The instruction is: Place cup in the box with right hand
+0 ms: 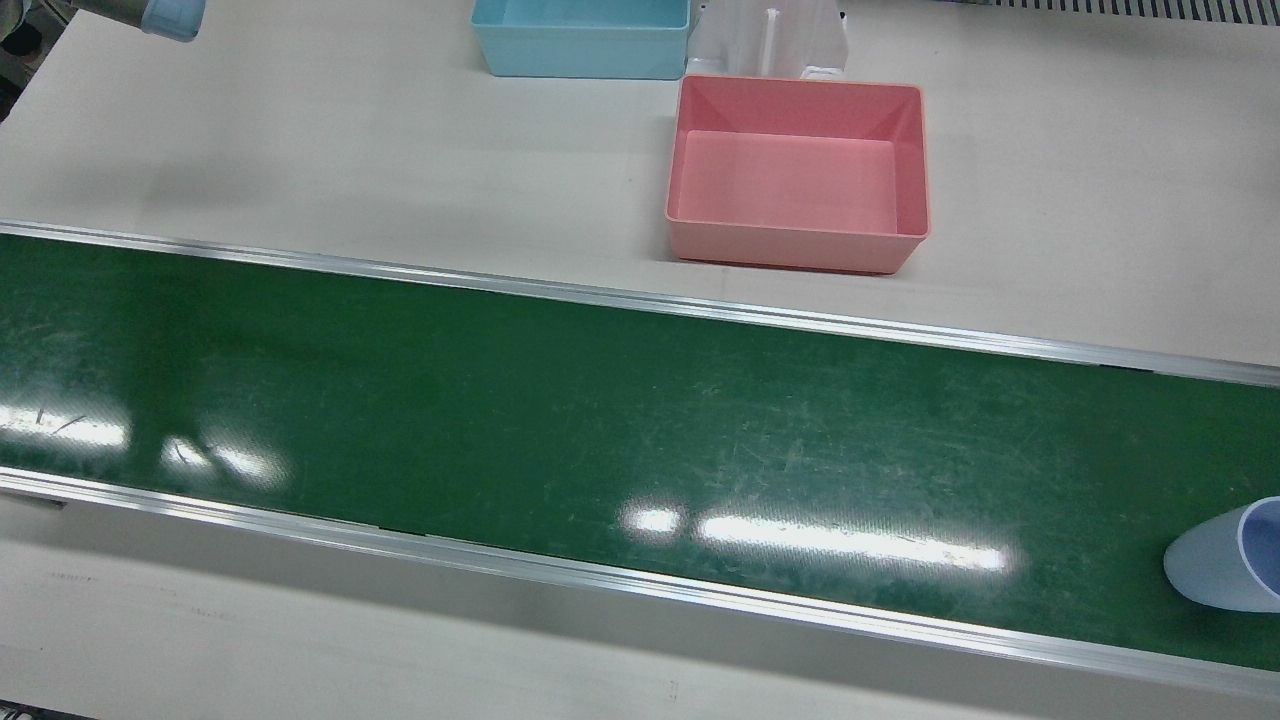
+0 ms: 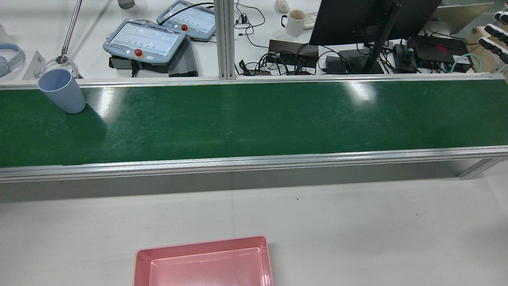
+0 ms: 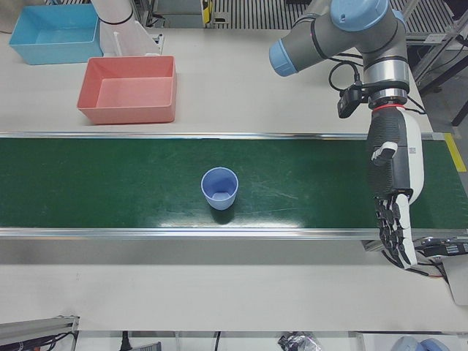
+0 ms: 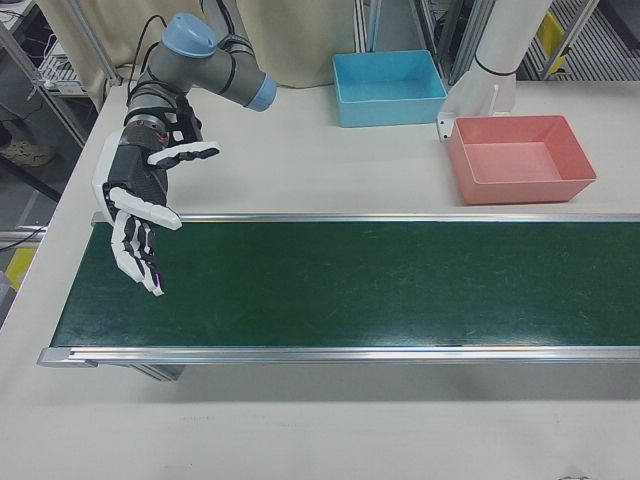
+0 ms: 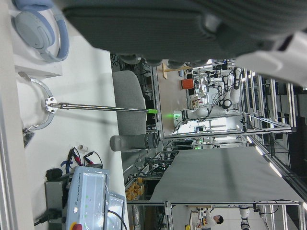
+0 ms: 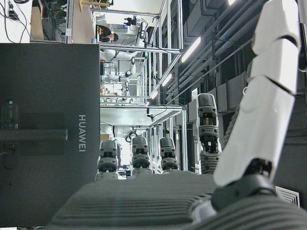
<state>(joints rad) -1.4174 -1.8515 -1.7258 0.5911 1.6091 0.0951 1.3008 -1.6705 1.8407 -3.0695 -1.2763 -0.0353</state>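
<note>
The green conveyor belt (image 2: 254,119) runs the full width of the pale surface (image 2: 357,222), framed by aluminium rails, scuffed and glaring under ceiling lights. Everything else is placed against it. On the robot's side of the belt, near its middle, sits the pink box (image 1: 797,170), empty, with a light blue box (image 1: 583,38) just behind it and a white pedestal (image 1: 768,38) beside that one. Across the belt, on the operators' side, lies a cluttered desk with a dark monitor (image 2: 357,20), two teach pendants (image 2: 145,39), tangled cables, a white mug (image 2: 295,22) and blue headphones (image 2: 10,57).

The blue cup (image 3: 219,188) stands upright on the belt, mouth up, toward its left-arm end and on the operators' side of the belt's width, with nothing touching it and bare belt around it.

The right robot hand (image 4: 140,215) hangs over the opposite end of the belt, fingers spread and pointing roughly level, holding nothing, well apart from the cup. The left robot hand (image 3: 393,197) hangs beyond the cup at the belt's far left-arm end, fingers extended nearly level out over the rail, likewise empty.

Beyond the desk, the hand cameras show a large workshop with shelving, ceiling strip lights and other robot arms.
</note>
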